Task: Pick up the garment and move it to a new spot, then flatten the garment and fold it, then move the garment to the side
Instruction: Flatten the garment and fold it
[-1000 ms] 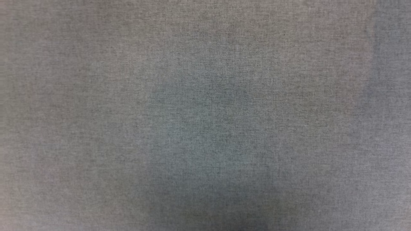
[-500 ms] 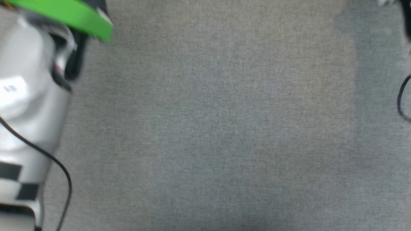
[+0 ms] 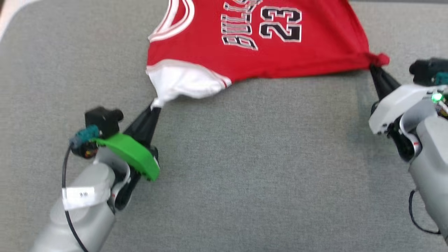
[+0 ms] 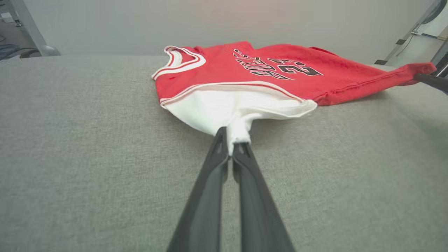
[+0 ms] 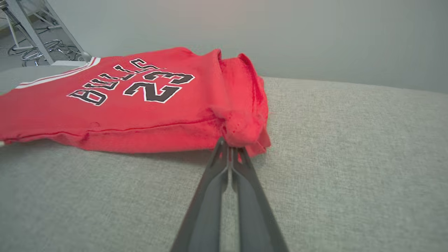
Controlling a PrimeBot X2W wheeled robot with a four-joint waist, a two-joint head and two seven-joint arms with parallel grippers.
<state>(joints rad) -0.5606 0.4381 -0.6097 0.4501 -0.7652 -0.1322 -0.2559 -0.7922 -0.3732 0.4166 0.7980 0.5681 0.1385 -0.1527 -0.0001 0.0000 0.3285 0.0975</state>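
The right gripper (image 5: 229, 146) stood up from the bottom centre of the frame, its two dark fingers pressed together on a bunched red corner of the garment (image 5: 140, 112). The garment spread toward the left edge across the grey cloth surface (image 5: 343, 164), "BULLS 23" print uppermost. Metal frame legs (image 5: 30, 33) stood at upper left.

Grey arms (image 3: 84, 213), green guard (image 3: 129, 154), blk cable (image 3: 63, 171)

garment (image 3: 297, 59) cut off above (its far half, seemingly)
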